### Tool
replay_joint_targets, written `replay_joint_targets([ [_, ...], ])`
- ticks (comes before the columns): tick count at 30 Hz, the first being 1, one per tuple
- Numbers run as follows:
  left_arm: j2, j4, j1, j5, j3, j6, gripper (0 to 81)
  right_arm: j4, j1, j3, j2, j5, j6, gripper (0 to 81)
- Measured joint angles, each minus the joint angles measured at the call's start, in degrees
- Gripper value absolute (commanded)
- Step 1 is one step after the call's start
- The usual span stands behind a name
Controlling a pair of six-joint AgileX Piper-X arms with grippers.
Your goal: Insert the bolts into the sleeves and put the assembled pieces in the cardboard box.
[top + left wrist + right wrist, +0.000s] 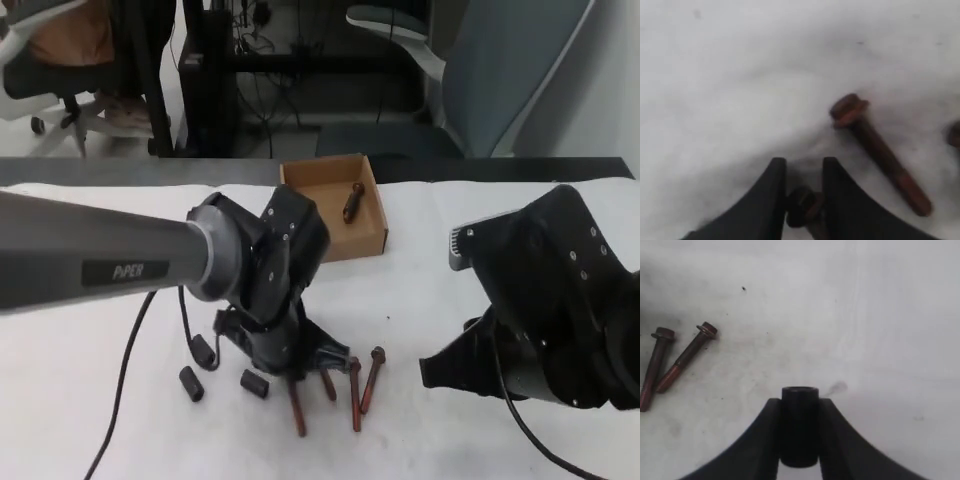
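Observation:
My left gripper (804, 162) is down on the white cloth, its fingers closed around the head of a rusty bolt (802, 207). A second bolt (875, 150) lies just beyond it. In the high view this gripper (300, 365) stands over a cluster of several bolts (355, 393). My right gripper (800, 402) is shut on a black sleeve (800, 425), held upright above the cloth, with two bolts (687, 356) lying off to one side. The right arm (550, 300) hangs over the bench's right side. The cardboard box (300, 180) at the back holds one assembled piece (352, 203).
Three loose black sleeves (204, 350) (191, 383) (254, 383) lie left of the bolts. A black cable (135, 330) trails across the cloth on the left. Chairs and desk legs stand beyond the bench's far edge.

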Motion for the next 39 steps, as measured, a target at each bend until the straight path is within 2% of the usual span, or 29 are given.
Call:
replay_joint_targets([
  [5, -9.8, -5.8, -0.6, 1.4, 3.6, 6.1, 1.8, -9.9, 3.2, 7.2, -5.2, -2.6, -4.0, 0.6],
  [9, -21.9, -18.8, -0.6, 2.0, 11.2, 12.3, 1.8, -18.6, 6.2, 14.8, -11.3, -6.2, -4.6, 0.6],
  [14, -33.7, -38.6, -0.8, 14.0, 23.8, 15.3, 1.8, -38.3, 10.0, 25.1, -16.9, -15.5, -10.5, 0.6],
  [18, -38.0, -51.9, -2.6, 19.3, 31.2, 16.5, 1.8, -51.8, 13.4, 29.1, -17.3, -18.7, -14.4, 0.6],
  [22, -38.6, -56.1, -4.8, 23.9, 34.3, 18.2, 1.8, -55.1, 15.1, 29.4, -17.2, -18.9, -17.4, 0.6],
  [26, -38.6, -57.7, -7.0, 25.5, 34.6, 19.5, 1.8, -55.6, 15.5, 29.5, -16.2, -18.0, -18.1, 0.6],
  [32, -38.6, -59.0, -8.0, 25.5, 34.6, 20.8, 1.8, -55.7, 15.5, 29.5, -15.9, -15.0, -18.1, 0.6],
  [39, -38.6, -59.4, -8.0, 22.9, 34.6, 22.2, 1.8, -59.1, 15.5, 29.5, -15.9, -17.0, -17.8, 0.6],
])
